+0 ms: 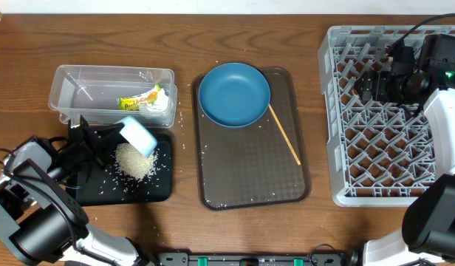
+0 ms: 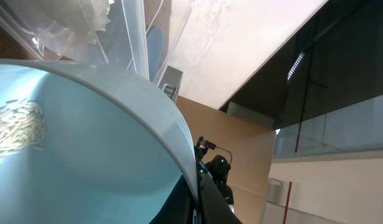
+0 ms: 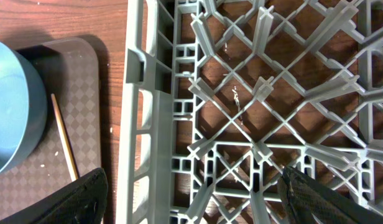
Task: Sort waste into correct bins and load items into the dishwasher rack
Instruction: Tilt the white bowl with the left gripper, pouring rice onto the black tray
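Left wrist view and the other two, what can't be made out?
Left wrist: pale blue bowl fills the lower left of the frame; its rice runs off the left edge.
Right wrist: blue dish cut off by the left edge.
Overhead: snack wrapper print too small to read.

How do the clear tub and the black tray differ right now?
The clear tub is tall-walled and see-through; the black tray is shallow and opaque. The tub holds the snack wrapper; the tray holds loose rice. Both are rectangular, one behind the other.
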